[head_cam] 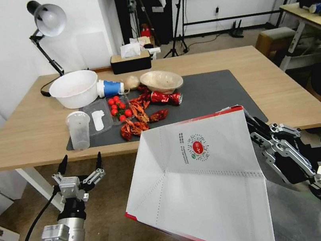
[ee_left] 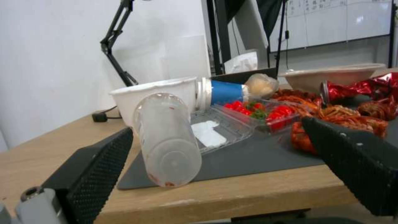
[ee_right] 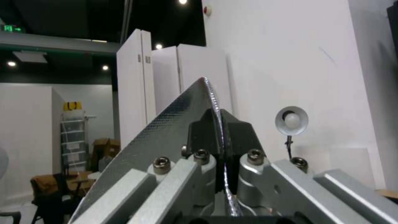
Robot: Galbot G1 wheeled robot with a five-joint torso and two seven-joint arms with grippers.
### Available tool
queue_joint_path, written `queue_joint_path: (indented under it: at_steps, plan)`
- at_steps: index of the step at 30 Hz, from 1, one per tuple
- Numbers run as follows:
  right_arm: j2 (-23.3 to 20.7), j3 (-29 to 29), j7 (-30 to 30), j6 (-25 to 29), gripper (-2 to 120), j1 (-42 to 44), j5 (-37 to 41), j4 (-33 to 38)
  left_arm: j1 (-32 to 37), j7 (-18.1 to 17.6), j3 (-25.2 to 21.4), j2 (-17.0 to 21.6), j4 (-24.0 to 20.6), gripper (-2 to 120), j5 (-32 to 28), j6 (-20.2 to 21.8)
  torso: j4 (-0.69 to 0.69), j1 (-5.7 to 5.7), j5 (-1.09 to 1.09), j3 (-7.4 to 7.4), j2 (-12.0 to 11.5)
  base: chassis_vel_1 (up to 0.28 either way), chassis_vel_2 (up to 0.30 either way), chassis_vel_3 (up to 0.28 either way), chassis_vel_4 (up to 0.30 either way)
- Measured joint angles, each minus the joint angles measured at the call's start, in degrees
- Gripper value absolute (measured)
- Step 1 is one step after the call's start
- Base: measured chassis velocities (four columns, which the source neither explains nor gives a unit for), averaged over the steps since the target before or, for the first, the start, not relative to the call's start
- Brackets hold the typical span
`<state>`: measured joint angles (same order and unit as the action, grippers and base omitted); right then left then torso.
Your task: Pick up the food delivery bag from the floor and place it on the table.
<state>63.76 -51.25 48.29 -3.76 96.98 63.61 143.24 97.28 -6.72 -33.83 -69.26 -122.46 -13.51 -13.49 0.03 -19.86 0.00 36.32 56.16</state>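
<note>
Boxy white food delivery bag with red side panels [head_cam: 202,182] hung off the floor, short of the table.
I noted the right gripper [ee_right: 219,130] clenched on its foil-lined edge at 3 o'clock; left gripper [head_cam: 80,163] released at 9 o'clock, below the light-wood table [head_cam: 25,132] edge.

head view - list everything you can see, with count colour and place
food delivery bag: 1, white with red edges, held up in front of the table's near edge
table: 1, light wood, dark grey mat on it
bowls: 2, white and beige, far side of mat
clear cup: 1, mat's left corner
blue cup: 1, lying beside white bowl
cherry tomatoes: several, red, in clear tray
crayfish: pile, red, mid mat
crushed can: 1, red
desk lamp: 1, black
tissue box: 1, black
left gripper: open, below table edge
right gripper: shut on bag's edge
</note>
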Motion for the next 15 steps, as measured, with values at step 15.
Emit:
queue_joint_path:
  at_steps: [15]
  plan:
    - [-0.6, 0.1, -1.8, 0.1, 0, -0.3, 1.3, 0.0, 0.2, -0.4, -0.1, -0.1, -0.1, 100, 1.1, -0.6, -0.01, 0.11, 0.00, -0.16, -0.3, 0.000, 0.000, 0.000, 0.000]
